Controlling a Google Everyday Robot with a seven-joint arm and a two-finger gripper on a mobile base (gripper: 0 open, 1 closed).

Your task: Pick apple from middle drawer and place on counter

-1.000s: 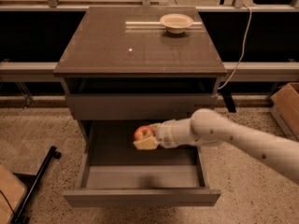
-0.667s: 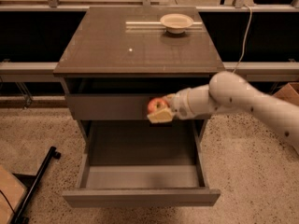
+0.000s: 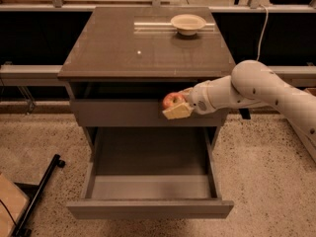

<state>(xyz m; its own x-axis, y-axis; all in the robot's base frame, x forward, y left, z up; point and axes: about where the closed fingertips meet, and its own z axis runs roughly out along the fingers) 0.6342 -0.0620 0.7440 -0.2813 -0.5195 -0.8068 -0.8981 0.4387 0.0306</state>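
Observation:
The apple [image 3: 171, 99] is small, round and red with a yellowish patch. My gripper [image 3: 176, 104] is shut on it and holds it in the air in front of the upper drawer front, just below the counter's front edge. The white arm reaches in from the right. The middle drawer [image 3: 150, 209] is pulled wide open below, and its grey-brown inside is bare. The counter [image 3: 118, 48] is the glossy grey-brown cabinet top with a tiny white speck.
A cream bowl [image 3: 188, 22] stands at the back right of the counter. The plain upper drawer front [image 3: 113, 113] is closed. A black metal stand leg [image 3: 39, 194] lies on the speckled floor at the left. A cable hangs at the right behind the cabinet.
My gripper has lifted the apple out of the open middle drawer and up to the level of the upper drawer front, moving slightly right. The drawer stays open.

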